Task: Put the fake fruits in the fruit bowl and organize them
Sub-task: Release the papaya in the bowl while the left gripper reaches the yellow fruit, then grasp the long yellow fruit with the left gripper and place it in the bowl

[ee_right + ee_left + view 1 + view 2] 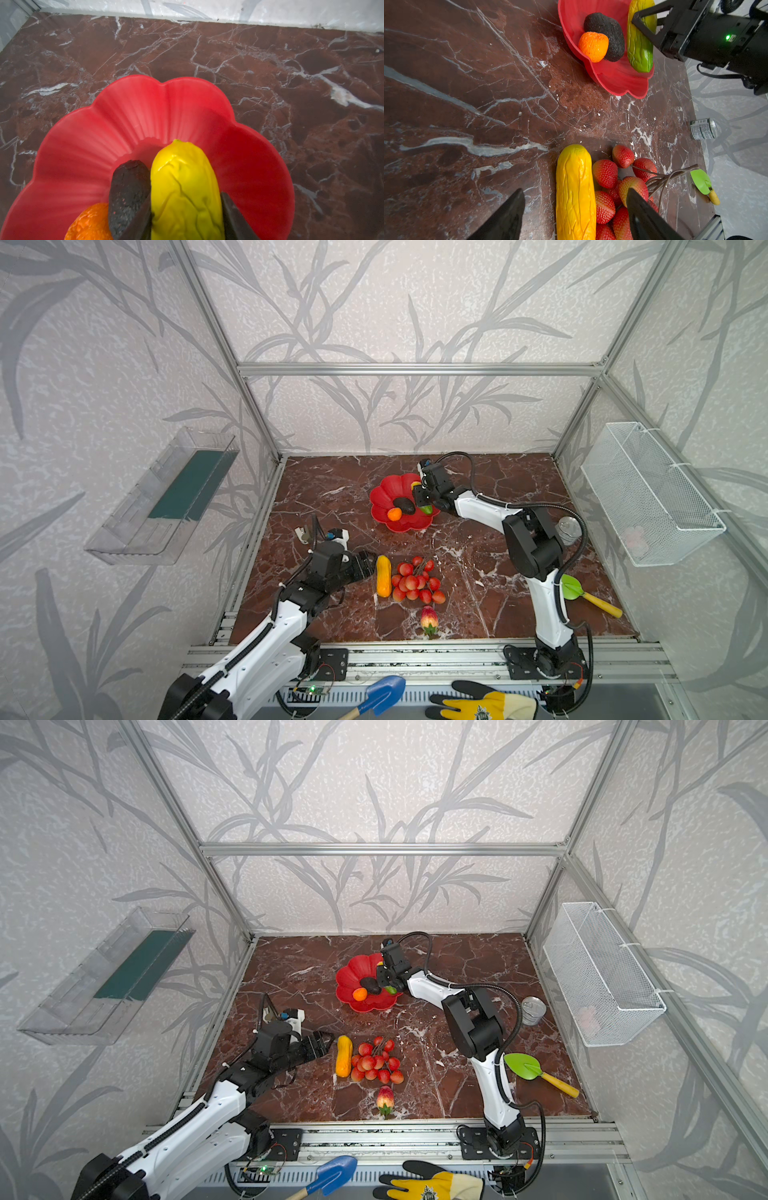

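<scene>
The red fruit bowl sits at the back middle of the marble table. In it lie an orange ball and a dark bumpy oval. My right gripper is shut on the green-yellow oblong, low inside the bowl beside the oval. Nearer the front, the yellow-orange oblong lies next to the bunch of red berries. My left gripper is open, with its fingers above and to the left of that oblong. A red-yellow strawberry rests by the front edge.
A green leaf-shaped tool lies at the right front, behind the right arm. A metal can stands near the right wall. A white wire basket and a clear tray hang on the side walls.
</scene>
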Controlling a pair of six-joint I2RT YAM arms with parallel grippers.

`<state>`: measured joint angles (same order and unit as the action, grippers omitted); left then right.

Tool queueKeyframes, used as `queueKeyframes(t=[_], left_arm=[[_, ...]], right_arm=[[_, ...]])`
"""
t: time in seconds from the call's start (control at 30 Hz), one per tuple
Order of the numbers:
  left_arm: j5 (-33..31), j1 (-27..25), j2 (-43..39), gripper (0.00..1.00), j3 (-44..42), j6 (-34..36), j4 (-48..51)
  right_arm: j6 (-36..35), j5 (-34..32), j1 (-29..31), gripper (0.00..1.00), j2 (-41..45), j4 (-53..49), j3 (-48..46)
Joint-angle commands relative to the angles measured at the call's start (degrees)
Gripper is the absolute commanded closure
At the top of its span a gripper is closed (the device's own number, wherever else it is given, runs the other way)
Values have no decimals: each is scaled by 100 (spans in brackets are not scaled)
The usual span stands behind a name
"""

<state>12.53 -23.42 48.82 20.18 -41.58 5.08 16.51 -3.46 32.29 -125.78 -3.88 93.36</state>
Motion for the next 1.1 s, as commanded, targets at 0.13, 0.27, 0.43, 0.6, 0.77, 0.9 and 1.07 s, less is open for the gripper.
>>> queueKeyframes(t=[0.13,0.27,0.43,0.6,0.77,0.9,1.07], left_arm=[[-158,-209,527,23,94,168,-391],[-171,-332,887,23,214,264,-480],[-233,-533,1463,23,311,294,-793],[-199,-653,2277,26,607,355,-947],[3,-675,3024,49,853,340,-1099],[-6,-678,3226,66,893,341,-1031],[-454,-676,2692,72,990,588,-341]], right_arm=[[29,228,-24,30,-8,-255,486],[43,232,-56,20,715,7,-2],[463,331,-62,10,2212,928,-1771],[1097,354,-37,3,3505,1460,-3650],[1296,224,-19,3,4361,1273,-4861],[1176,111,-13,3,4910,942,-5274],[1027,-57,-17,2,5155,844,-5362]])
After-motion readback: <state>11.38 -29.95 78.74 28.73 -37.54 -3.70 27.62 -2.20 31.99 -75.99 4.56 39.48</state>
